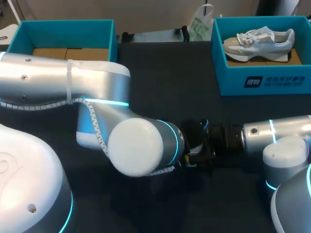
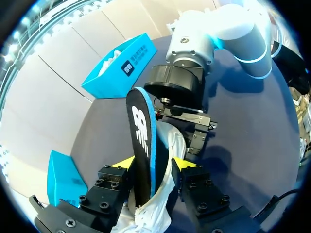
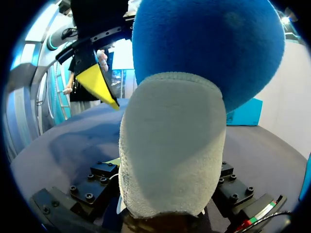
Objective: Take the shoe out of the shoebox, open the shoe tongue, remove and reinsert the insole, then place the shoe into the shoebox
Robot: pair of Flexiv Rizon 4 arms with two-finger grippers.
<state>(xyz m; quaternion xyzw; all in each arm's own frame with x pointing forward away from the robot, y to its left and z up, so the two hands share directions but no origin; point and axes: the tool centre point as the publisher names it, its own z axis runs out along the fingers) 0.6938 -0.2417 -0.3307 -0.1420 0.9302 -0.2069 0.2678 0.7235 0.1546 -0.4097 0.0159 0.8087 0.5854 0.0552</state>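
My left arm (image 1: 97, 111) takes up most of the head view. It comes in from the left and bends at a fat white elbow joint near the middle of the dark table (image 1: 160, 73). My right arm (image 1: 277, 133) comes in low from the right and points straight at that elbow, so the two arms meet near the middle on the near side.

Two open teal boxes stand along the far edge, well apart. The left shoebox (image 1: 63, 26) is in the far left corner and shows only its brown cardboard floor. The right shoebox (image 1: 228, 77) is in the far right corner and holds the boxed sneaker (image 1: 260, 42), which is grey and white with white laces, toe to the left.

The sneaker I am working on (image 3: 172, 145) is hidden behind the elbow from above. In the right wrist view its pale, towelling-lined heel fills the space just ahead of the right gripper (image 1: 198, 148). The finger blocks sit tight against it on both sides, so I read that gripper as clamped on the sneaker.

The insole (image 2: 143, 131) stands upright out of the sneaker's opening. Its top face is black with a white logo, and its edge and underside are blue.

The left gripper (image 2: 154, 164) sits right at the base of the insole, facing the right gripper. I cannot tell whether it is pinching the insole or only flanking it.
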